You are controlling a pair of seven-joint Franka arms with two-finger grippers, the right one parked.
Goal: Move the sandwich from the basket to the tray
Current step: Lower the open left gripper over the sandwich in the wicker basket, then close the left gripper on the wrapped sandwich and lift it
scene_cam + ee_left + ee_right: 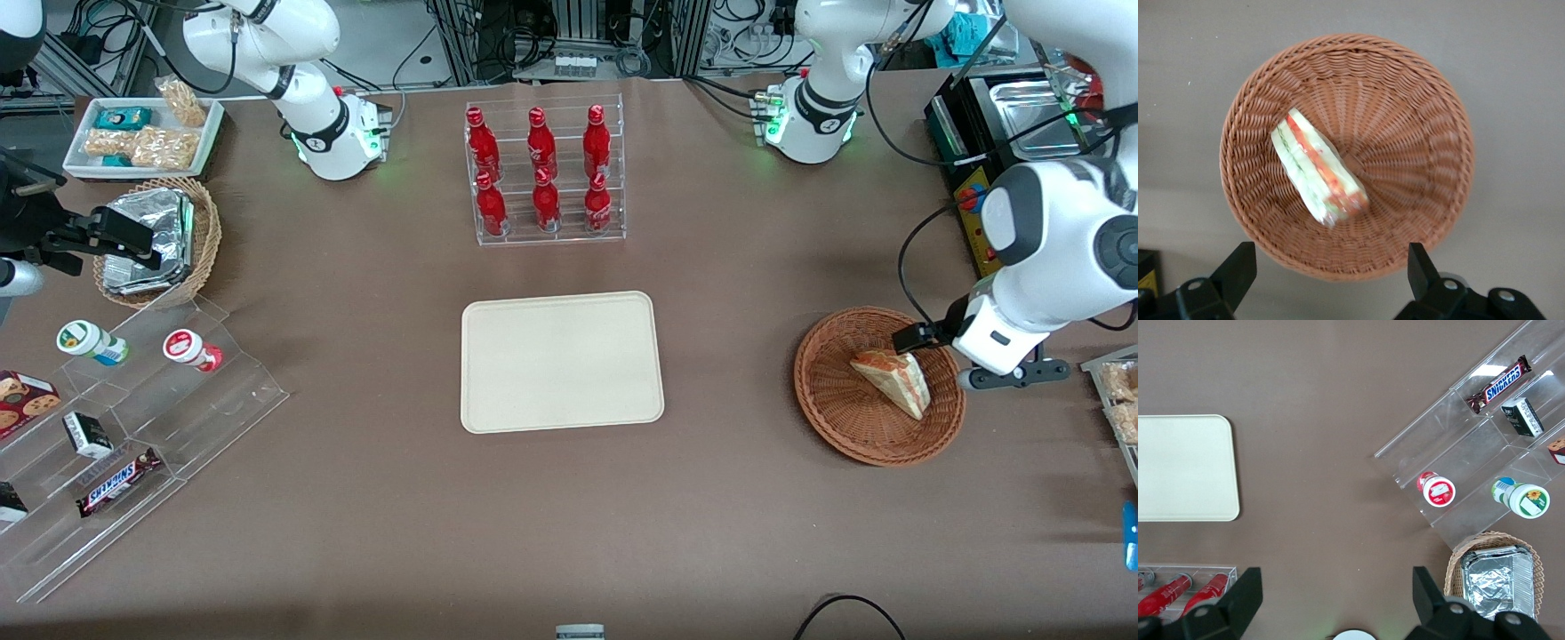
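The sandwich [893,380], a clear-wrapped wedge of pale bread with red and green filling, lies in the reddish-brown wicker basket [822,396] toward the working arm's end of the table. My left gripper [925,338] hangs above the basket's rim, higher than the sandwich and not touching it. Seen from the left wrist, the gripper [1331,257] is open, its black fingers [1238,263] spread wide over the basket [1445,133], and the sandwich [1318,170] lies apart from them. The cream tray [562,362] sits bare at the table's middle.
A clear rack of red bottles [544,173] stands farther from the front camera than the tray. Toward the parked arm's end are a tan basket of foil packets [160,240], a white snack dish [142,133] and a clear stepped shelf [133,427]. Metal trays [1031,102] sit beside the working arm.
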